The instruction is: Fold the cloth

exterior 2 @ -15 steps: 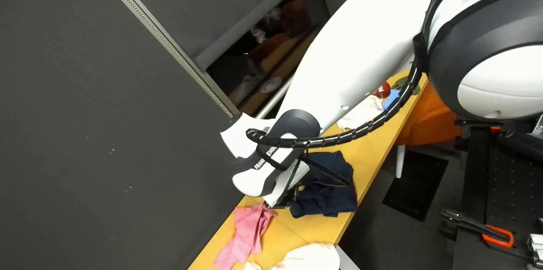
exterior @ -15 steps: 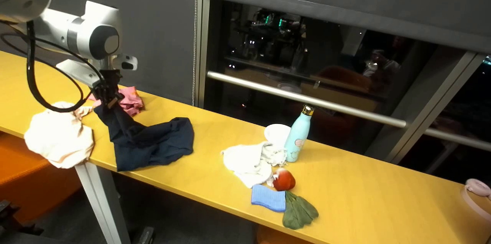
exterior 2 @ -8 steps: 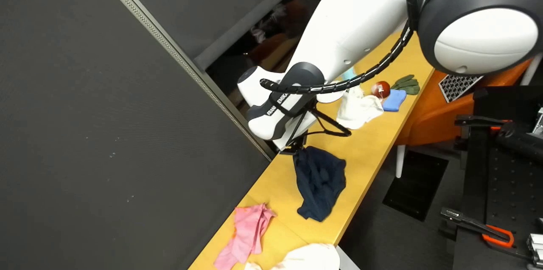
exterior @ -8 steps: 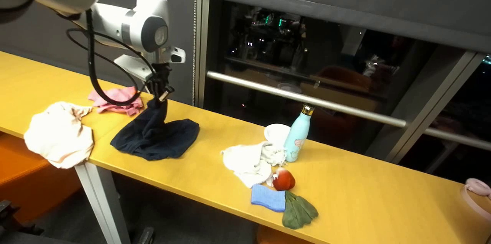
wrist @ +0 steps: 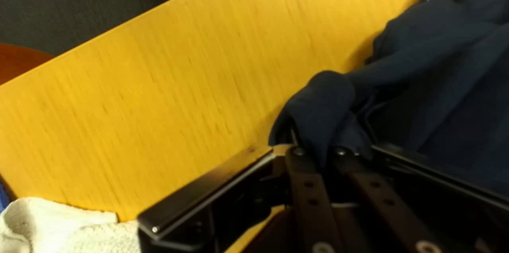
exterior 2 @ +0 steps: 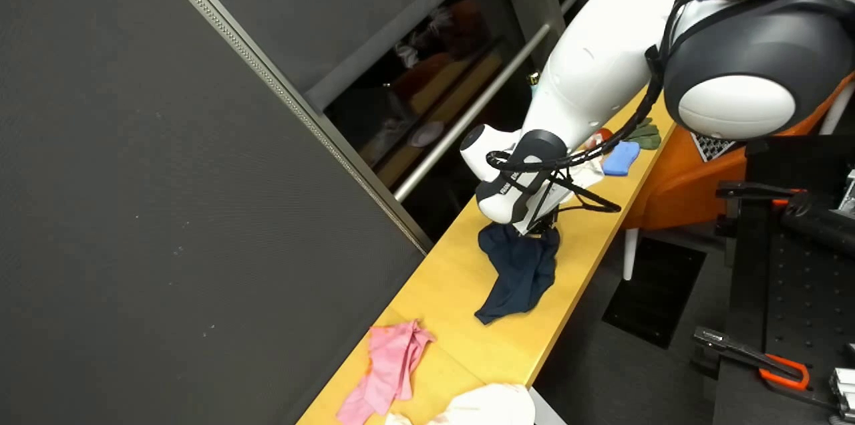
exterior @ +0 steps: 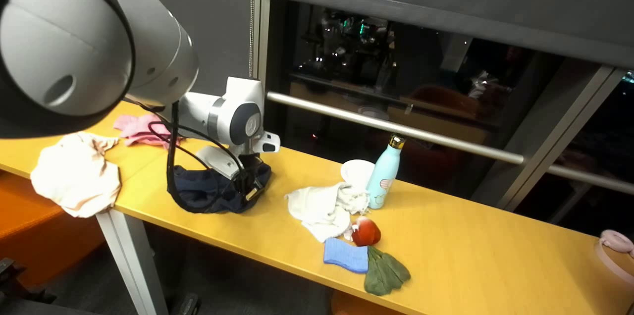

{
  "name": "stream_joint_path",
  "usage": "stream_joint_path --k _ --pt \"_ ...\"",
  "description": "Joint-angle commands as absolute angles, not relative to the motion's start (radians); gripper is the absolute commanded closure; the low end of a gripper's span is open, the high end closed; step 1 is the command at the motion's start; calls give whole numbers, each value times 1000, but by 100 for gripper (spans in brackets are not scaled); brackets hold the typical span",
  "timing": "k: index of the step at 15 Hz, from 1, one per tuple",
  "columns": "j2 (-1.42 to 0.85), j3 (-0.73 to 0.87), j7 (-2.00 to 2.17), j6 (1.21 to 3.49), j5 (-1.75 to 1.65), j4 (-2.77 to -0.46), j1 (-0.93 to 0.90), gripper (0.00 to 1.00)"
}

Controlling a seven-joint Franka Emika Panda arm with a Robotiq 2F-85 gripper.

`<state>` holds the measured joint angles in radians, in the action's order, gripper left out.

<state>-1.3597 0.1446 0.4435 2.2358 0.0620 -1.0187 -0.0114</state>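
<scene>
"Seeing the soft navy-blue cloth (wrist: 433, 82)?"
"On the long yellow wooden table (wrist: 159, 106), near its edge (wrist: 121, 27), wood showing between."
"And the black two-fingered gripper (wrist: 321, 151)?"
"Jaws nearly together, pinching the cloth."

An office-like room with lab gear in it — whether it is properly an office or a lab, I cannot tell. For the office: a long, wood-toned desk (exterior: 460, 240) on a metal leg (exterior: 130, 265), an orange chair (exterior 2: 681, 194) by it, a dark grey, carpet-like floor (wrist: 79, 10), and a wide window (exterior: 426, 72) — dark, with a metal rail (exterior: 396, 128) across it, a grey blind (exterior: 446, 3) partway down and a bead chain (exterior: 251, 23) alongside. For the lab: a white robot arm (exterior 2: 594, 57) with a black cable (exterior: 172, 156), and a black board (exterior 2: 795, 308) with rows of holes, an orange-handled tool (exterior 2: 741, 351) at its edge.
</scene>
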Motion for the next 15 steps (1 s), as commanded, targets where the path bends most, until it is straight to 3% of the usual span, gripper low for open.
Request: stream_joint_path --k 1,3,11,15 --pt "-1336 173 468 2263 53 -1040 -15 70" --pt "-1265 201 487 2280 48 -1097 -27 64" --pt "-1091 194 506 2305 59 -1171 -34 5" --pt "-1132 127 479 2380 85 -1208 -35 0"
